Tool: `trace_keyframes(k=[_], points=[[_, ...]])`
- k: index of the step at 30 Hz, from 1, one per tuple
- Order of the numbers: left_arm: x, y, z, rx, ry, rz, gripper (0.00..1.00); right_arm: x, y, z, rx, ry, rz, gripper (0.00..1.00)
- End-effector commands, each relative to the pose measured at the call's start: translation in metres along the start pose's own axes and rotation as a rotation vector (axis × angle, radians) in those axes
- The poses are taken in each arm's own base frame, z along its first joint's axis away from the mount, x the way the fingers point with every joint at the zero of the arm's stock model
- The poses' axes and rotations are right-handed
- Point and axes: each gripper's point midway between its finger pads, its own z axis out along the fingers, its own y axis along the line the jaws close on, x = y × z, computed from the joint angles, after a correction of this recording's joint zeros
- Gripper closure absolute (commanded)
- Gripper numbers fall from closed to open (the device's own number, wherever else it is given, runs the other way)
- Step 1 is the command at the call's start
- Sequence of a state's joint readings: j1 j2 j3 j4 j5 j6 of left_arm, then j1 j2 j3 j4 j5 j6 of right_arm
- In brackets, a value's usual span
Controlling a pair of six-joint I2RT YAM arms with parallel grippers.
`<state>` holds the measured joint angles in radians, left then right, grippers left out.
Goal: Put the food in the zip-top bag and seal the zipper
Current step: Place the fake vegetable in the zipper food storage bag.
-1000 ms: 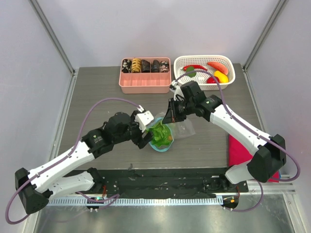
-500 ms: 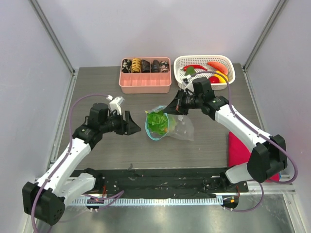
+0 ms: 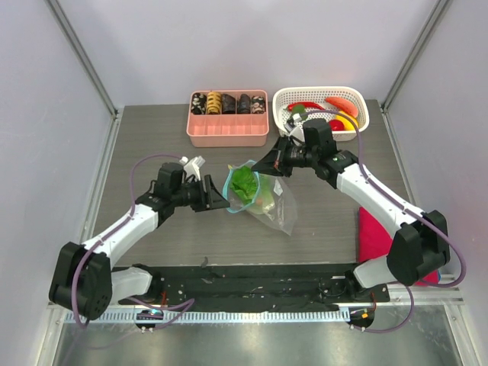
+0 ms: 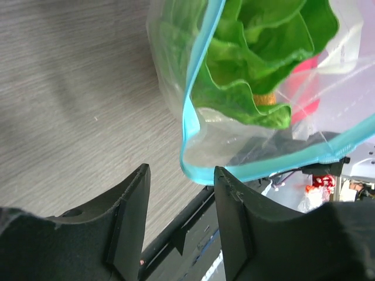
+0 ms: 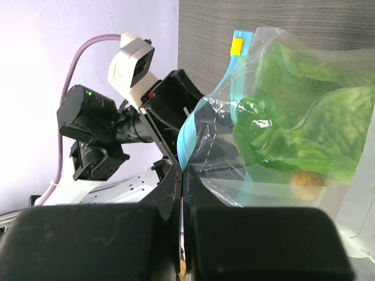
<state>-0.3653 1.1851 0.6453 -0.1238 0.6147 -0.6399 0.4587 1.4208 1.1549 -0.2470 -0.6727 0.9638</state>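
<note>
The zip-top bag (image 3: 267,204) hangs off the table, crinkly and clear, with green lettuce (image 3: 244,183) inside. My right gripper (image 3: 268,162) is shut on the bag's top edge at the light-blue zipper (image 5: 190,129); its jaws (image 5: 182,175) pinch the strip flat. Lettuce (image 5: 304,123) and an orange piece (image 5: 303,181) show through the plastic. My left gripper (image 3: 221,200) is open just left of the bag. In the left wrist view the zipper's curved end (image 4: 188,126) sits right at the fingertips (image 4: 180,175), not clamped. More food, a red chili (image 3: 305,105) and a tomato (image 3: 335,124), lies in the basket.
A white lattice basket (image 3: 320,89) stands at the back right. Left of it is a pink compartment tray (image 3: 227,131) with dark rolls. A red cloth (image 3: 374,236) lies by the right arm's base. A black rail runs along the near edge.
The left arm drew back from the bag, then came in again to the zipper's left end with narrower jaws. The right gripper carried the bag up and slightly left.
</note>
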Motion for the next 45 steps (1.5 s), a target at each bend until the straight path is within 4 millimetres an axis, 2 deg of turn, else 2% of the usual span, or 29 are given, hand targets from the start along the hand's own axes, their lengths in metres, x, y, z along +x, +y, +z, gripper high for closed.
trace_keyframes(k=[1, 4, 6, 7, 8, 10, 11, 12, 13, 14, 15, 16, 17, 18, 19, 20, 23, 24, 27, 30, 32, 36, 38, 39, 42, 43, 44, 45], points=[[-0.025, -0.014, 0.008, 0.072, -0.073, 0.039, 0.5, -0.001, 0.022, -0.002, -0.078, 0.007, -0.03, 0.99], [-0.029, -0.017, 0.011, 0.094, -0.088, 0.033, 0.49, 0.0, 0.024, -0.004, -0.086, 0.011, -0.032, 0.99], [-0.029, -0.013, 0.015, 0.089, -0.075, 0.022, 0.56, 0.003, 0.024, -0.005, -0.091, 0.02, -0.03, 0.99], [-0.028, -0.015, 0.015, 0.094, -0.067, 0.021, 0.6, 0.002, 0.026, -0.006, -0.098, 0.016, -0.036, 0.99], [-0.032, -0.021, 0.014, 0.112, -0.063, 0.029, 0.71, 0.003, 0.026, -0.007, -0.099, 0.017, -0.04, 0.99], [-0.031, -0.032, 0.008, 0.14, -0.041, 0.034, 0.84, 0.005, 0.027, -0.009, -0.103, 0.019, -0.062, 0.99], [-0.039, -0.05, -0.002, 0.182, -0.05, 0.071, 0.98, 0.005, 0.027, -0.01, -0.103, 0.017, -0.069, 0.99], [-0.039, -0.055, -0.008, 0.177, -0.041, 0.082, 1.0, 0.005, 0.026, -0.012, -0.096, 0.016, -0.077, 0.99], [-0.031, -0.055, -0.015, 0.148, 0.004, 0.061, 1.0, 0.006, 0.022, -0.014, -0.079, 0.013, -0.145, 0.99], [-0.042, -0.071, -0.03, 0.139, -0.014, 0.095, 1.0, 0.002, 0.027, -0.018, -0.064, 0.0, -0.193, 0.99], [-0.045, -0.077, -0.039, 0.115, -0.01, 0.109, 1.0, 0.003, 0.011, -0.022, 0.033, -0.001, -0.203, 0.99], [-0.029, -0.07, -0.049, 0.054, 0.065, 0.099, 1.0, -0.003, 0.016, -0.029, 0.057, -0.024, -0.257, 0.99], [-0.045, -0.088, -0.064, 0.049, 0.033, 0.147, 1.0, -0.007, 0.01, -0.033, 0.099, -0.04, -0.339, 0.99], [-0.046, -0.093, -0.071, 0.037, 0.042, 0.161, 1.0, -0.006, 0.006, -0.039, 0.136, -0.046, -0.354, 0.99], [-0.043, -0.096, -0.077, 0.033, 0.065, 0.183, 1.0, -0.006, 0.014, -0.047, 0.126, -0.064, -0.386, 0.99], [-0.042, -0.111, -0.089, 0.055, 0.092, 0.194, 1.0, -0.005, 0.018, -0.051, 0.117, -0.069, -0.414, 0.99], [-0.04, -0.109, -0.1, 0.003, 0.133, 0.211, 1.0, 0.001, 0.027, -0.059, 0.102, -0.076, -0.469, 0.99], [-0.05, -0.103, -0.098, -0.05, 0.118, 0.227, 1.0, 0.003, 0.024, -0.059, 0.112, -0.069, -0.478, 0.99], [-0.05, -0.073, -0.093, -0.184, 0.175, 0.231, 1.0, 0.007, 0.0, -0.05, 0.168, -0.035, -0.471, 0.99], [-0.053, -0.071, -0.09, -0.179, 0.159, 0.232, 1.0, 0.01, -0.023, -0.035, 0.207, 0.014, -0.464, 0.99], [-0.055, -0.064, -0.089, -0.206, 0.15, 0.233, 1.0, 0.008, -0.032, -0.029, 0.231, 0.026, -0.472, 0.99], [-0.065, -0.064, -0.088, -0.224, 0.136, 0.262, 1.0, -0.004, -0.032, -0.02, 0.232, 0.028, -0.533, 0.98], [-0.068, -0.072, -0.088, -0.192, 0.128, 0.271, 1.0, -0.014, -0.021, -0.023, 0.232, 0.003, -0.599, 0.86], [-0.068, -0.073, -0.088, -0.186, 0.127, 0.27, 1.0, -0.018, -0.018, -0.025, 0.233, -0.007, -0.618, 0.65], [-0.069, -0.073, -0.087, -0.186, 0.125, 0.266, 1.0, -0.041, -0.004, -0.034, 0.208, -0.054, -0.658, 0.28], [-0.069, -0.074, -0.088, -0.186, 0.123, 0.267, 1.0, -0.063, -0.003, -0.043, 0.214, -0.1, -0.642, 0.24], [-0.07, -0.075, -0.087, -0.182, 0.122, 0.27, 1.0, -0.074, -0.004, -0.047, 0.215, -0.119, -0.643, 0.2], [-0.07, -0.075, -0.088, -0.181, 0.119, 0.275, 1.0, -0.085, -0.005, -0.052, 0.209, -0.132, -0.638, 0.08]])
